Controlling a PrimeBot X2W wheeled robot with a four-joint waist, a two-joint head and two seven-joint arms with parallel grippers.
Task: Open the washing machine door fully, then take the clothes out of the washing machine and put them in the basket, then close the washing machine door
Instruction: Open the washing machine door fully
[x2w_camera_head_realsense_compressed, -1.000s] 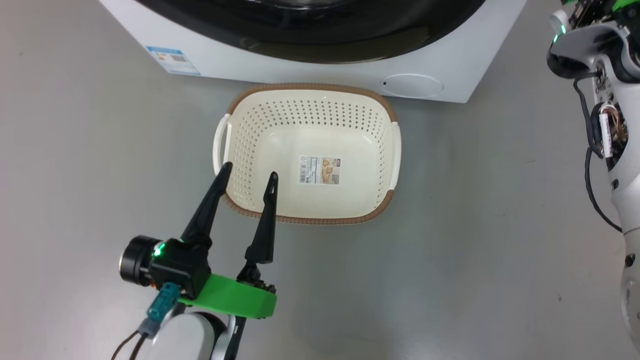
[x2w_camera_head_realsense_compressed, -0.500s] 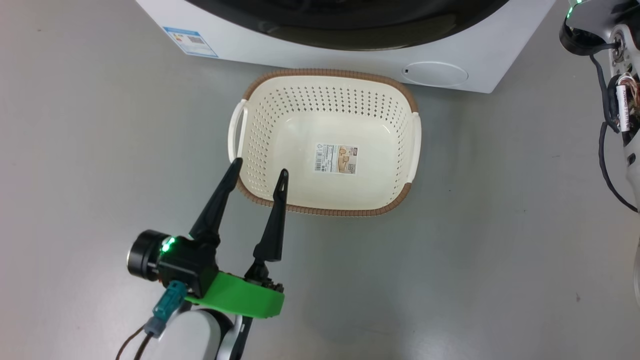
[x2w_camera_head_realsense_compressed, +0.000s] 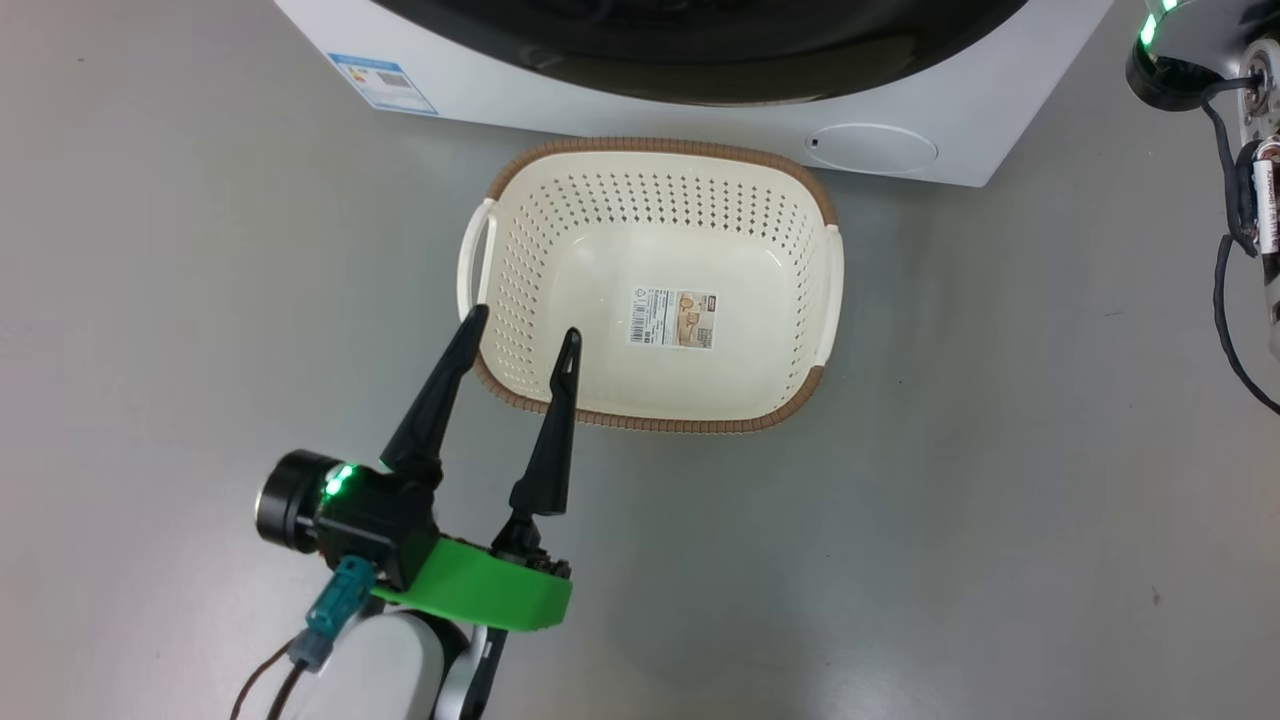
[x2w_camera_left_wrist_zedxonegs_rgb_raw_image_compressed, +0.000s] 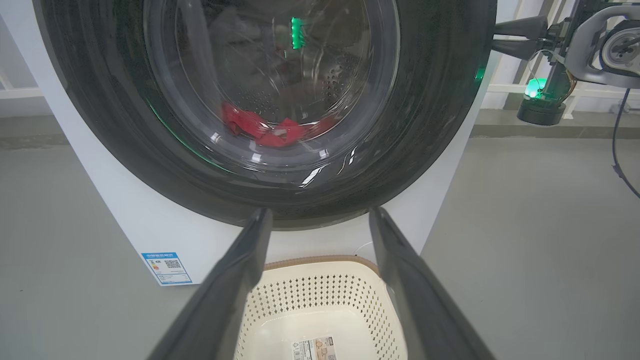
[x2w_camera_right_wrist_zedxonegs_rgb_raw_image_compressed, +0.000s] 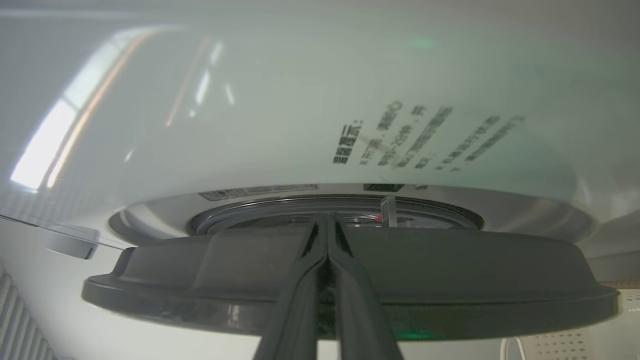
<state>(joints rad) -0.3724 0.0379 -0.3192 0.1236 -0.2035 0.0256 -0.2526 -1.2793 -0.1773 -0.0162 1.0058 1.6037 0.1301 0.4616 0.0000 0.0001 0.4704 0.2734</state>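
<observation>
Nearest, the left gripper (x2w_camera_head_realsense_compressed: 525, 321) hangs with its fingers spread and empty, the tips above the 7 o'clock corner of the basket (x2w_camera_head_realsense_compressed: 650, 424). The basket sits on the floor (x2w_camera_head_realsense_compressed: 1000, 450) and holds nothing; only the paper label (x2w_camera_head_realsense_compressed: 673, 318) shows on its base. At the basket's 12 o'clock, just beyond its rim, stands the washing machine (x2w_camera_head_realsense_compressed: 480, 85). Its door (x2w_camera_left_wrist_zedxonegs_rgb_raw_image_compressed: 430, 125) stands partly open: the right wrist view shows the drum mouth behind the black rim. The clothes (x2w_camera_left_wrist_zedxonegs_rgb_raw_image_compressed: 265, 131) lie red at the bottom of the drum (x2w_camera_left_wrist_zedxonegs_rgb_raw_image_compressed: 340, 80), seen through the glass. The right gripper (x2w_camera_left_wrist_zedxonegs_rgb_raw_image_compressed: 496, 36), fingers clenched together on nothing, sits at the door's 3 o'clock edge. The task appears to be at its first step, so full opening, emptying and closing all remain.
</observation>
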